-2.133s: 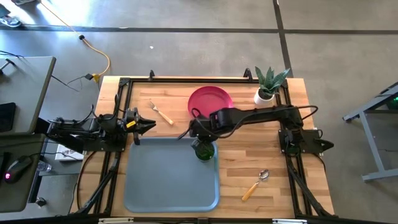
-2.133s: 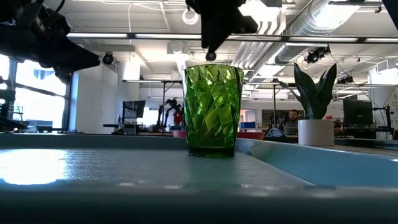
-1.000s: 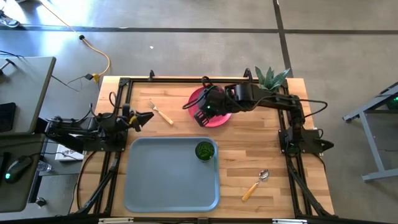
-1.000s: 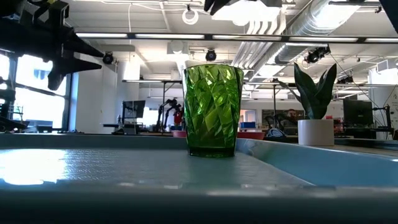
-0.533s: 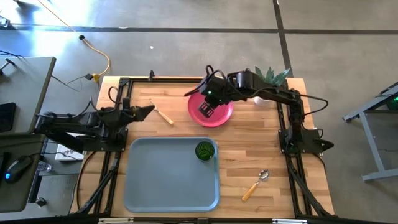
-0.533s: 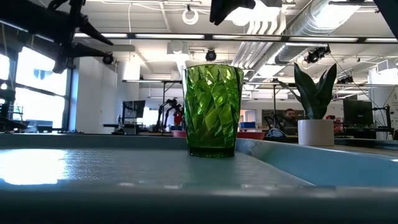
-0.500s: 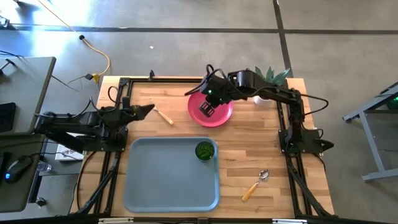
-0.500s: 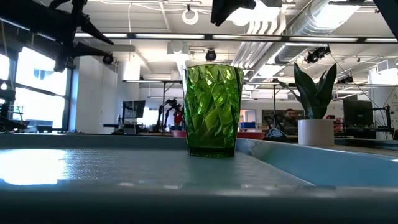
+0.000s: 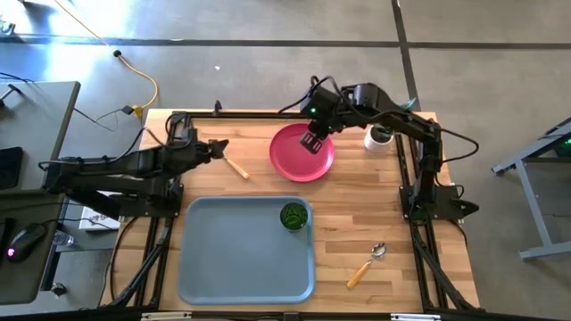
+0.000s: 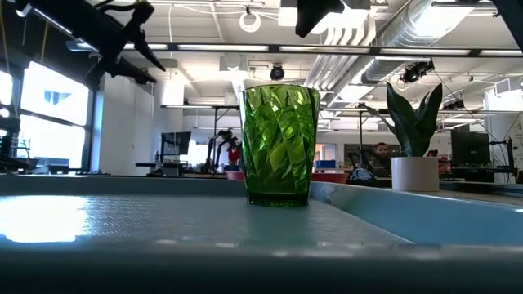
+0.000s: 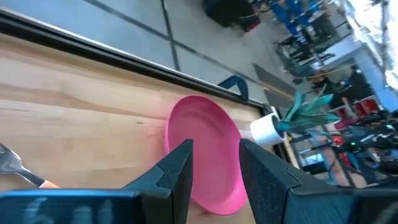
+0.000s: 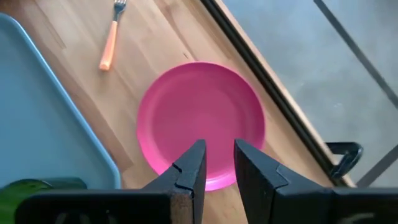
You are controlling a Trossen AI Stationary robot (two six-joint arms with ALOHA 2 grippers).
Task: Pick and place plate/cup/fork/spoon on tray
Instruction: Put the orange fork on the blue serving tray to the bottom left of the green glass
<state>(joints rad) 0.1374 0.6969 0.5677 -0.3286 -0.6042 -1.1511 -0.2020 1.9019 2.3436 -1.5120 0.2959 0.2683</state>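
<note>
The pink-red plate lies flat on the wood at the far middle. The green cup stands upright on its base in the far right corner of the grey-blue tray; it also shows in the low view. The fork lies left of the plate. The spoon lies right of the tray. My right gripper hangs open and empty above the plate. My left gripper is open and empty, above the fork's tines.
A white pot with a green plant stands at the far right, close to the right arm. Black frame rails run along the table's far, left and right edges. Bare wood lies between the plate and the spoon.
My right gripper has gone from above the cup to above the plate. My left gripper has risen and reached toward the far side, closer to the fork. The cup has stayed upright on the tray.
</note>
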